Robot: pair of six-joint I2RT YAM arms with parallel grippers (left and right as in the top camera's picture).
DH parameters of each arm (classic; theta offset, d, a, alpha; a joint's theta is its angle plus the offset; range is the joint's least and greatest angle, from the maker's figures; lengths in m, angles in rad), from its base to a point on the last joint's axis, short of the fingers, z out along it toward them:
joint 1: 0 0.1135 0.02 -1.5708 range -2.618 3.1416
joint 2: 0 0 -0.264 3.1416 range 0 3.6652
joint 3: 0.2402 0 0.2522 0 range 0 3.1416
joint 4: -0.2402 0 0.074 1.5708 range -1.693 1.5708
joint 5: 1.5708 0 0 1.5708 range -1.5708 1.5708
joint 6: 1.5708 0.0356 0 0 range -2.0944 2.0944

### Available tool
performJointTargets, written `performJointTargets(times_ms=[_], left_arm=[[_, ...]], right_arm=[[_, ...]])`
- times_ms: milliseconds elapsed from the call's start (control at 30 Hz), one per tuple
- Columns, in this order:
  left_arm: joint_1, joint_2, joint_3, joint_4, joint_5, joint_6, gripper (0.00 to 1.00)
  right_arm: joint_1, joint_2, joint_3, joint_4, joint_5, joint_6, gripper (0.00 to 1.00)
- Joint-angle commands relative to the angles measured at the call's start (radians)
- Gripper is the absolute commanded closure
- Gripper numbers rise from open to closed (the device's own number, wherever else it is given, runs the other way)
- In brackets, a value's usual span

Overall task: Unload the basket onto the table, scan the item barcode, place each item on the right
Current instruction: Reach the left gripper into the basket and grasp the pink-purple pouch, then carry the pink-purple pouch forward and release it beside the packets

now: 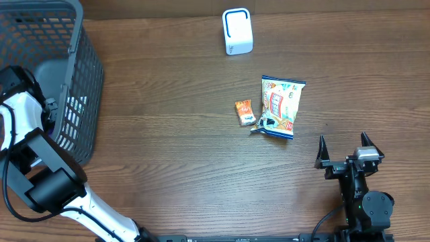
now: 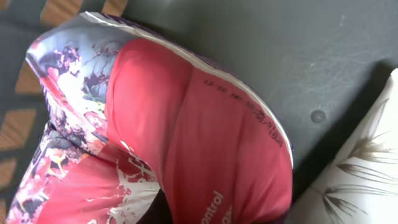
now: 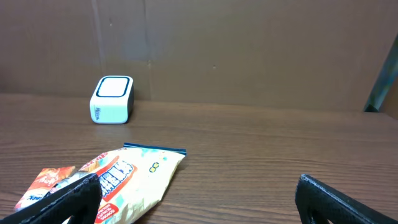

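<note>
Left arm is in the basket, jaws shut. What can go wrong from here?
1. The grip spot on the red pouch is out of view; slick, puffy film could slip on the way out of the basket.
2. The white packet lies right beside it and might drag along.
3. No barcode on the face shown, so it may need turning at the scanner.

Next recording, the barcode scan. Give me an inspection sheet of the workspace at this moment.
Surface: wooden table, no spills seen.
Job's things: white scanner upright at the far edge; red pouch fills the left wrist view, inside the grey basket.
Clutter: snack bag and small orange packet lying close together mid-table.
Grippers: left gripper shut, down in the basket, fingers unseen; right gripper open, empty, apart from the snack bag.
Cables: black cable looping beside the left arm.
Surroundings: brown wall behind the table.
</note>
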Motion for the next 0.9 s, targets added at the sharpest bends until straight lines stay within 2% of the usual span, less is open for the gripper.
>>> performJointTargets(times_ms=[0, 267, 467, 700, 867], left_arm=[[-0.018, -0.054, 0.088, -0.049, 0.077, -0.162, 0.96], [-0.023, -0.269, 0.253, -0.083, 0.390, -0.163, 0.96], [-0.023, -0.465, 0.261, -0.065, 0.537, -0.164, 0.96], [-0.050, -0.628, 0.260, -0.071, 0.841, -0.164, 0.96], [-0.148, -0.706, 0.260, -0.103, 0.890, -0.164, 0.96]], right_arm=[[-0.005, -0.010, -0.010, 0.006, 0.002, -0.001, 0.00], [-0.005, -0.010, -0.010, 0.006, 0.002, -0.001, 0.00], [-0.005, -0.010, -0.010, 0.006, 0.002, -0.001, 0.00], [-0.005, -0.009, -0.010, 0.006, 0.002, -0.001, 0.00], [-0.005, -0.009, -0.010, 0.006, 0.002, -0.001, 0.00]])
